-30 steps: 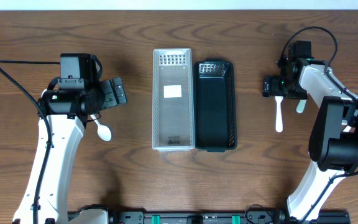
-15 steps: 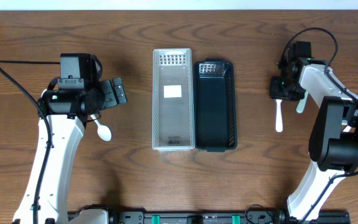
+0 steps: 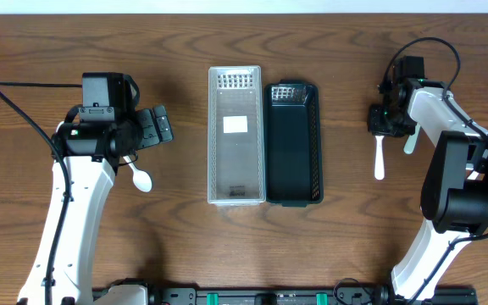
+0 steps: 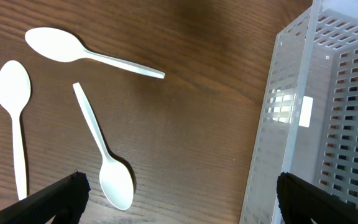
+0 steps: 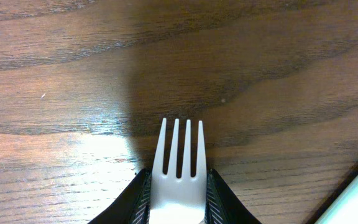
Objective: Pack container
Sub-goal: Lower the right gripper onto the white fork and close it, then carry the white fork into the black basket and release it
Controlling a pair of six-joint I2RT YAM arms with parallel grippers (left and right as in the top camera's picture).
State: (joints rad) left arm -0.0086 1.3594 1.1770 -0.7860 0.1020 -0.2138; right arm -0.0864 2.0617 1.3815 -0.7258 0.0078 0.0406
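Observation:
A clear slotted container (image 3: 213,135) and a black slotted container (image 3: 318,144) lie side by side at the table's middle. My right gripper (image 3: 381,125) is at the right, shut on the head of a white plastic fork (image 3: 379,161); in the right wrist view the fork (image 5: 180,155) sits pinched between both fingers (image 5: 138,199), tines pointing away, low over the wood. My left gripper (image 4: 182,199) hangs open above the table left of the clear container (image 4: 316,124), over three white spoons (image 4: 104,155), and holds nothing.
One spoon (image 3: 140,178) shows below the left gripper in the overhead view. Another white utensil (image 3: 410,144) lies just right of the fork, its edge in the right wrist view (image 5: 353,199). Both arm bases stand near the front corners.
The right gripper's fingers have closed onto the fork's head, and the gripper stayed almost in place. The left arm has not moved.

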